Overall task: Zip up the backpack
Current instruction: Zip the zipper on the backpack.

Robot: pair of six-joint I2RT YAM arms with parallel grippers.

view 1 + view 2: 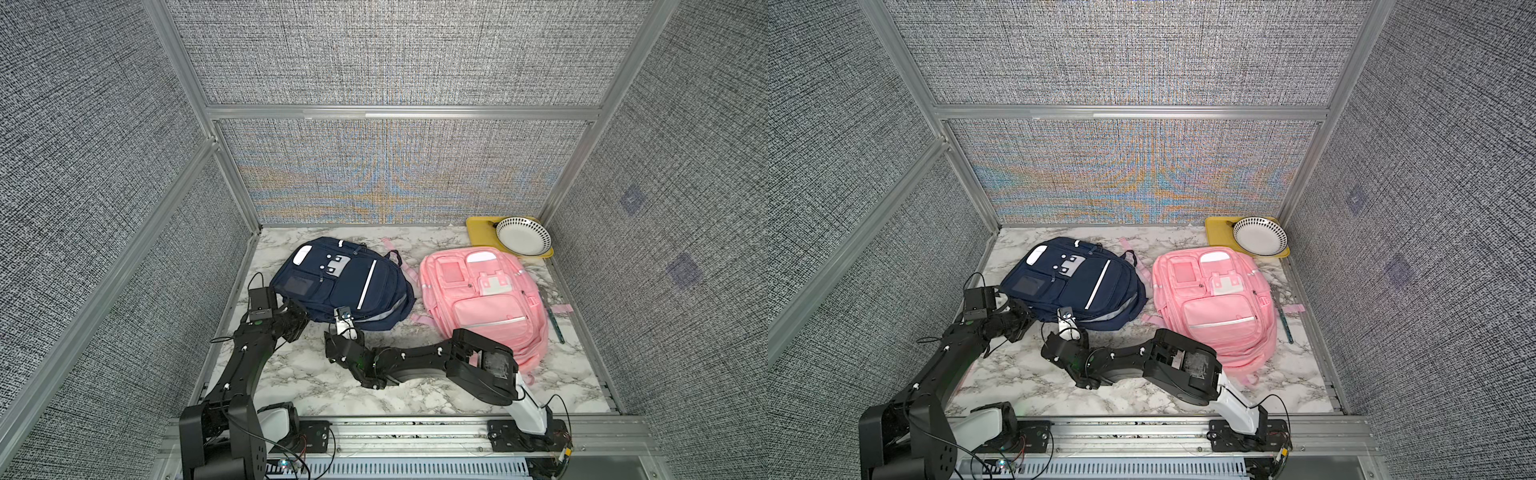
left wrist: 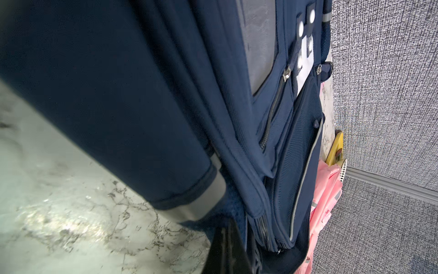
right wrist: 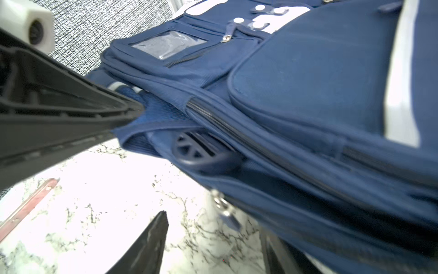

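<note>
I count one white marble-pattern table (image 1: 316,382). Two soft fabric bags: navy blue backpack (image 1: 345,286) at 11 o'clock, pink backpack (image 1: 482,299) at 2. At 1 o'clock, one flat yellow tray (image 1: 480,230) holding one round dot-rimmed bowl (image 1: 523,237). My left gripper (image 3: 139,110) pinches navy side fabric. My right gripper (image 3: 213,223) is spread, with one metal zipper pull (image 3: 224,208) between.

Grey woven walls (image 1: 374,54) are enclosing a white marble table (image 1: 299,382) on three sides; aluminium rails (image 1: 399,112) are framing them, and light is glaring off the table.
</note>
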